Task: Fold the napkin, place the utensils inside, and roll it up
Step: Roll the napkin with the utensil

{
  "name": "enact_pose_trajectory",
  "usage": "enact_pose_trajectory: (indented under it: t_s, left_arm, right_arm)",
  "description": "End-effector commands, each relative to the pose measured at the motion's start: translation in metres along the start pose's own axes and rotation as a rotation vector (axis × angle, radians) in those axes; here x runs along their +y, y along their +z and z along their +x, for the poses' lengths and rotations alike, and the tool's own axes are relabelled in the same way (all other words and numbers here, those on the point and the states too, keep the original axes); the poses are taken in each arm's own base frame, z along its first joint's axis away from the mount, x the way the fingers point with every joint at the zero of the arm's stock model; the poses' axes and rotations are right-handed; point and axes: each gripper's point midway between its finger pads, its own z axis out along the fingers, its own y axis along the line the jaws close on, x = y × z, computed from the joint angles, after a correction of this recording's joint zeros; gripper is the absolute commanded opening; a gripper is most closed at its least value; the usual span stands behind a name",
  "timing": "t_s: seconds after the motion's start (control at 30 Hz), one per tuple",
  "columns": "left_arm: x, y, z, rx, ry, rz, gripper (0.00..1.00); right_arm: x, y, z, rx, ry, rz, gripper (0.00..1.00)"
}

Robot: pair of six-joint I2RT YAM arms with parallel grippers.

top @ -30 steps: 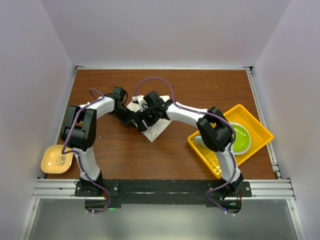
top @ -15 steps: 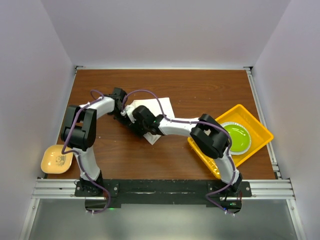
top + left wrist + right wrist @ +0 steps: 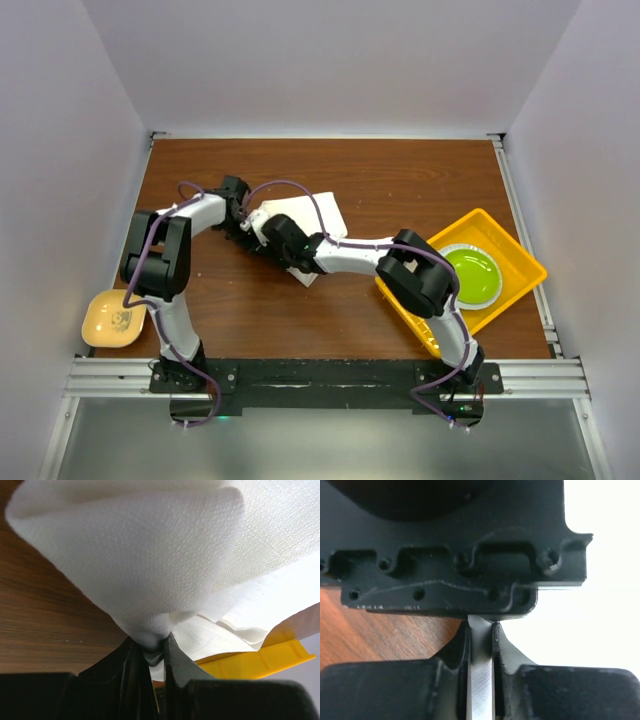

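Observation:
The white napkin (image 3: 312,214) lies folded at the middle of the table. My left gripper (image 3: 244,228) is at its left corner and is shut on a bunched tip of the cloth (image 3: 150,555), which spreads out above its jaws (image 3: 152,647). My right gripper (image 3: 270,234) sits right beside it, shut on a thin strip of the same white cloth (image 3: 481,680). The black body of the left gripper (image 3: 460,545) fills the top of the right wrist view, almost touching my right gripper (image 3: 481,630). The utensils are hidden.
A yellow tray (image 3: 520,255) holding a green plate (image 3: 470,275) stands at the right. Its edge (image 3: 260,660) shows behind the cloth in the left wrist view. A yellow bowl (image 3: 112,318) sits at the near left. Purple cables loop over both arms.
My right arm has shifted a little beside the left gripper, and its jaws have closed on the cloth. The napkin lies flatter than before. The left gripper kept its hold.

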Motion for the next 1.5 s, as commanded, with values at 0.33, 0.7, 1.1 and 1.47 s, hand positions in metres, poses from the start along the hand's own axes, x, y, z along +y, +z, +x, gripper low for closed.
enact_pose_trajectory:
  t_s: [0.33, 0.7, 1.1, 1.47]
  left_arm:
    - [-0.011, -0.072, -0.066, -0.260, 0.216, 0.190, 0.60]
    - [-0.026, -0.085, -0.021, -0.237, 0.315, 0.284, 0.79]
    - [-0.031, -0.028, -0.009, -0.187, 0.195, 0.241, 0.76]
    - [-0.015, -0.007, -0.016, -0.184, 0.068, 0.168, 0.59]
  right_arm:
    - [0.020, 0.013, 0.048, 0.134, 0.307, -0.281, 0.00]
    - [0.019, 0.008, 0.041, 0.277, 1.064, -0.825, 0.00]
    - [0.005, 0.021, 0.050, 0.245, 1.162, -0.922, 0.00]
    - [0.004, 0.023, 0.067, 0.275, 1.076, -0.858, 0.00]
